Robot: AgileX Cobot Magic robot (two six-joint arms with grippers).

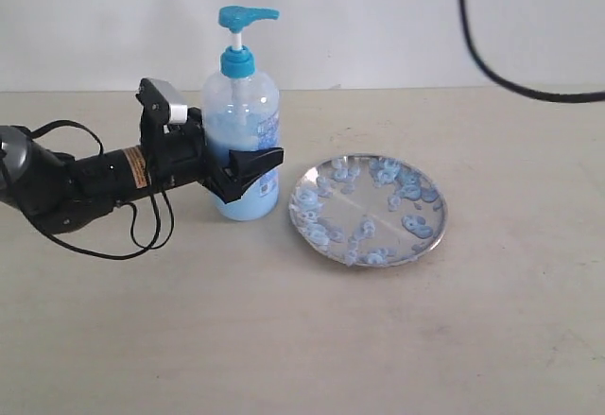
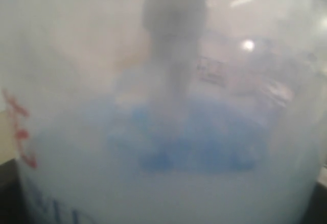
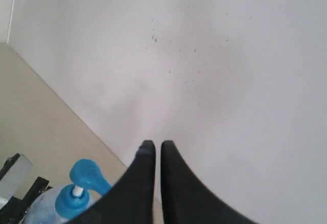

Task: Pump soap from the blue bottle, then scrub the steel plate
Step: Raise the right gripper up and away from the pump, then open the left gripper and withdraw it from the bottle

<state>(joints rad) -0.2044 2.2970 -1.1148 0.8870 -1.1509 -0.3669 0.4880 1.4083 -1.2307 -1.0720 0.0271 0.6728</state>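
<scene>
In the left wrist view the blue bottle (image 2: 168,81) is blurred throughout, and its label (image 2: 199,152) cannot be read. In the exterior view the far finger of the left gripper (image 1: 255,164) is hidden behind the bottle, so its grip cannot be judged.

From outside, bright, soft, even light leaves only thin pale shadows on the beige table (image 1: 302,339) under the tall clear plastic pump bottle with blue head (image 1: 242,141), left of centre, and the round shiny steel plate (image 1: 436,230), right of centre, whose rim carries a mild white sheen. My left wrist camera sits so close to that bottle that all dissolves into milky blue blur, with one small white glare spot (image 2: 248,44). My right wrist picture is bright, the white wall (image 3: 204,55) flatly lit, the dark fingers (image 3: 176,183) of my right gripper (image 3: 154,145) soft-edged.
</scene>
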